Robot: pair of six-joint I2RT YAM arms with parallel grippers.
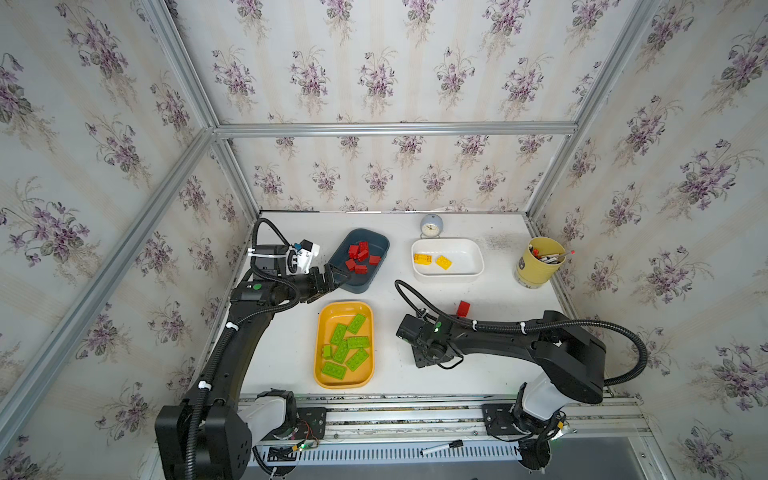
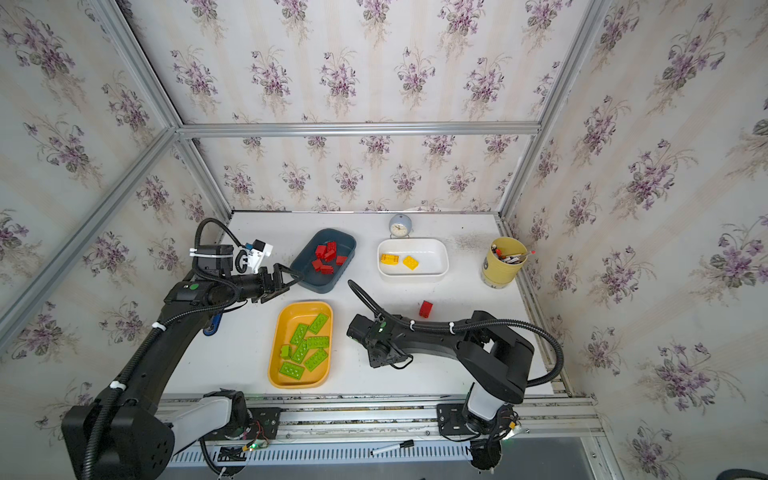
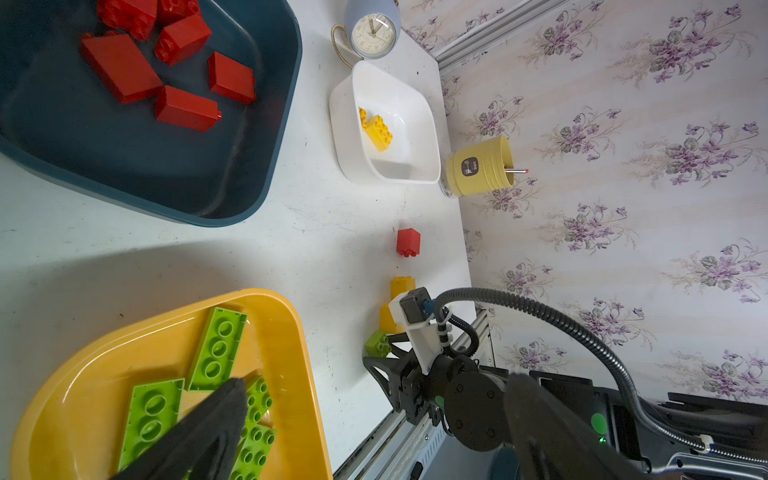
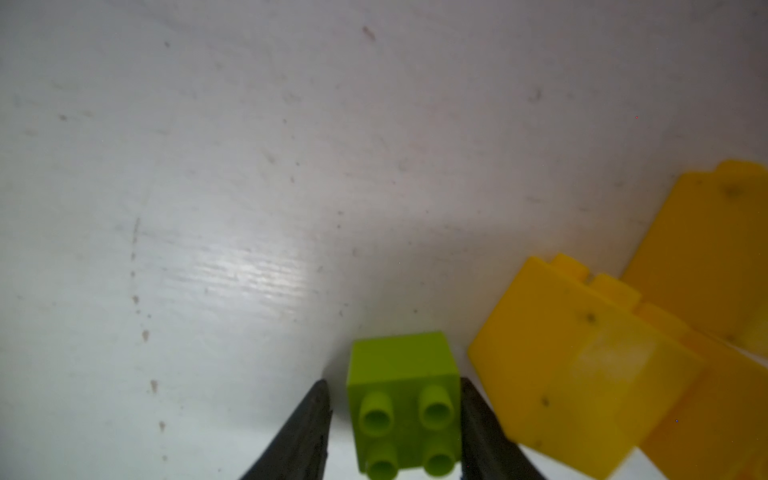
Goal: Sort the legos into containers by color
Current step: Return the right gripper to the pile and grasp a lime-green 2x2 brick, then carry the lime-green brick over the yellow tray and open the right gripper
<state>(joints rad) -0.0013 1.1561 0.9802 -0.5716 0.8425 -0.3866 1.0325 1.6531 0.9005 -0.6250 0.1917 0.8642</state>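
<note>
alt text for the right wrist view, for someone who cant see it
A lime green square brick, four studs facing the camera, sits on the white table between the two black fingers of the right gripper, with a thin gap showing on one side. Yellow bricks lie just beyond one finger.

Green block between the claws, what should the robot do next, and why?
Probably close the right gripper on the green brick: its fingers straddle it, with a gap on one side. The other greens lie in the yellow-orange tray.
</note>
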